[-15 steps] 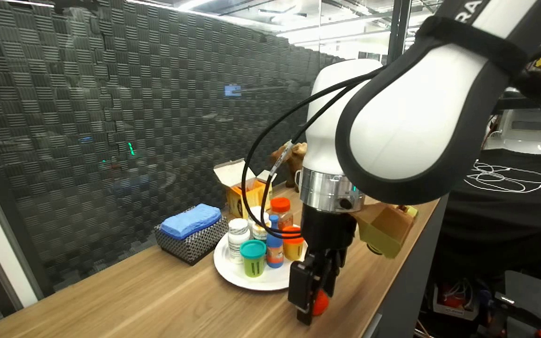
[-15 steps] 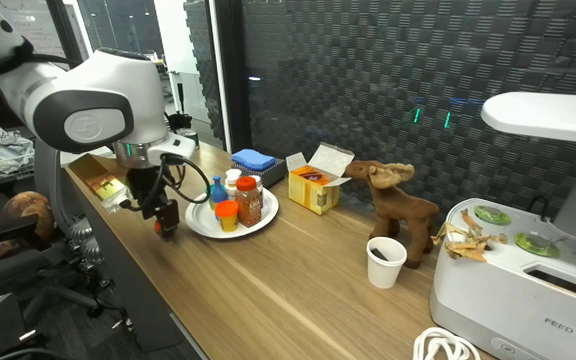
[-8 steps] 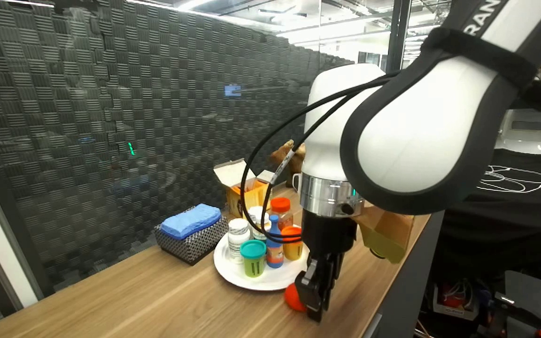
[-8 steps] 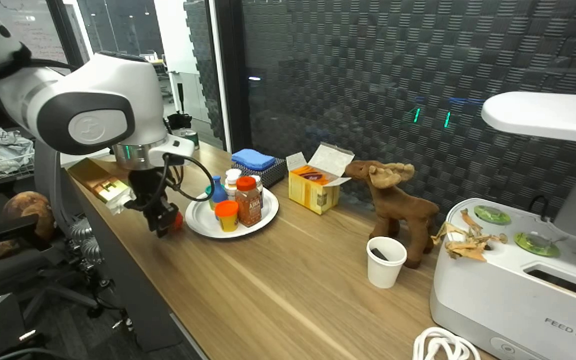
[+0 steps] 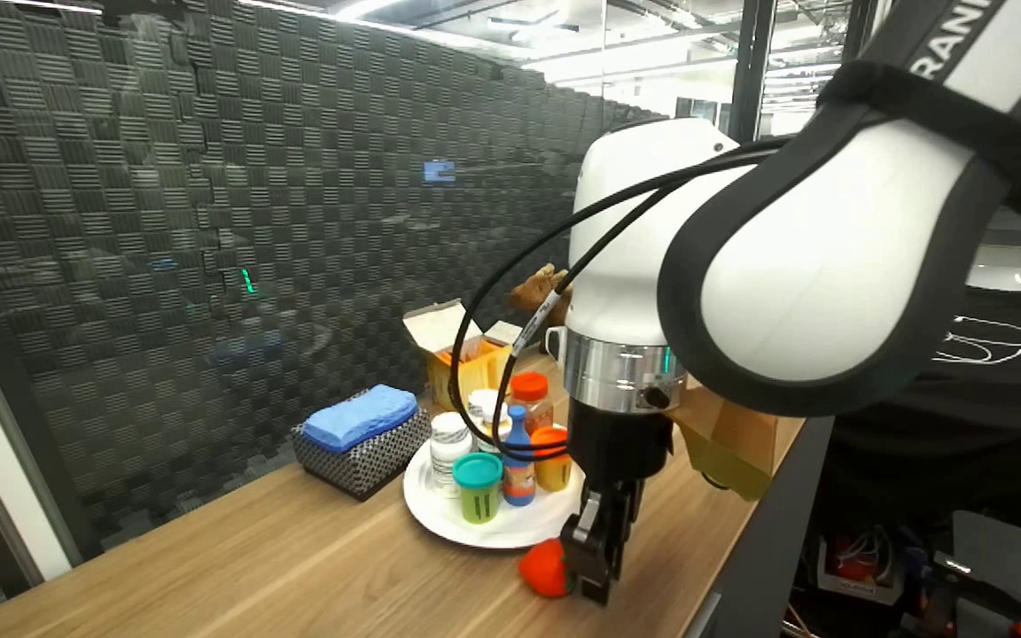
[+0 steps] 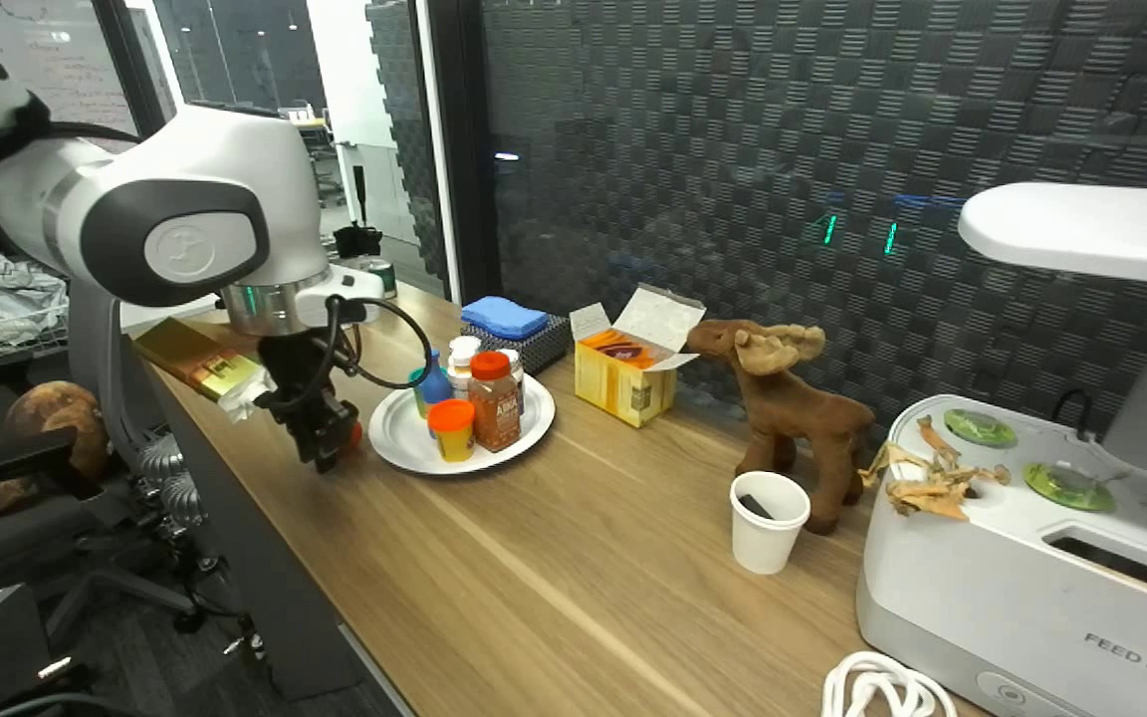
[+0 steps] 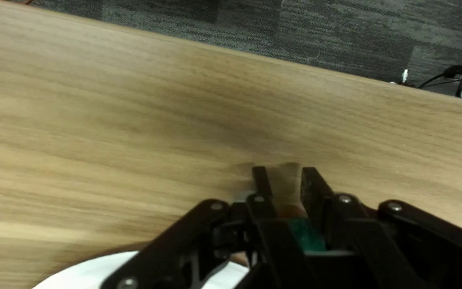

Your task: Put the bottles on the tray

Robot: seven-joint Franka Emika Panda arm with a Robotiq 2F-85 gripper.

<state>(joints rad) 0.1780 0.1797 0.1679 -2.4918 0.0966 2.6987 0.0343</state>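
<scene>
The white tray (image 5: 519,532) holds the bottles: a white bottle (image 5: 448,465) with another behind it, a green teal-lidded jar (image 5: 479,503), a blue bottle (image 5: 519,486), an orange-lidded yellow jar (image 6: 454,440) and a red-capped shaker (image 6: 496,416). Low over the table beside the tray, my gripper (image 5: 593,576) points down. A round red object (image 5: 546,569) with a green edge, fruit-like, lies against its fingers on the tray side. In the wrist view the gripper (image 7: 286,171) has a narrow gap between its fingertips, with green showing lower down; whether anything is pinched is unclear.
A blue cloth (image 5: 360,416) lies on a dark patterned box near the wall. Beyond the tray stand an open yellow carton (image 6: 623,386), a toy moose (image 6: 804,423) and a white cup (image 6: 765,543). A gold-coloured box (image 6: 197,360) lies along the table edge behind the gripper.
My gripper's jaws have come much closer together. The red object has shifted from behind the fingers to their tray side, and its green edge has turned into view.
</scene>
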